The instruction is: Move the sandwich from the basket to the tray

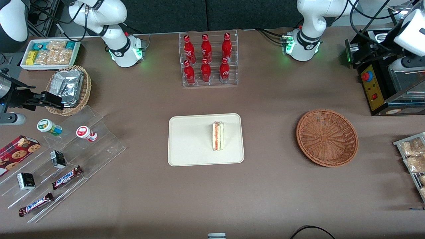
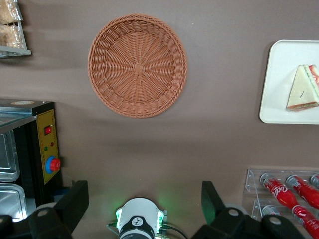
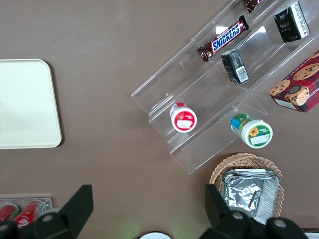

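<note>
The sandwich [image 1: 218,136], a pale triangular wedge with red and green filling, lies on the cream tray [image 1: 189,142] in the middle of the table. The left wrist view shows the same sandwich [image 2: 303,89] on the tray [image 2: 281,84]. The reddish-brown wicker basket [image 1: 327,137] sits beside the tray toward the working arm's end, with nothing in it. My gripper [image 2: 143,191] hangs high above the table between the arm's base and the basket [image 2: 137,64], open wide and holding nothing. It touches neither the basket nor the sandwich.
A clear rack of red bottles [image 1: 208,59] stands farther from the front camera than the tray. A black machine [image 1: 375,83] and a rack of snack packets [image 1: 413,156] flank the basket. Acrylic shelves with candy bars [image 1: 66,166] and a tan basket of foil packets [image 1: 68,88] lie toward the parked arm's end.
</note>
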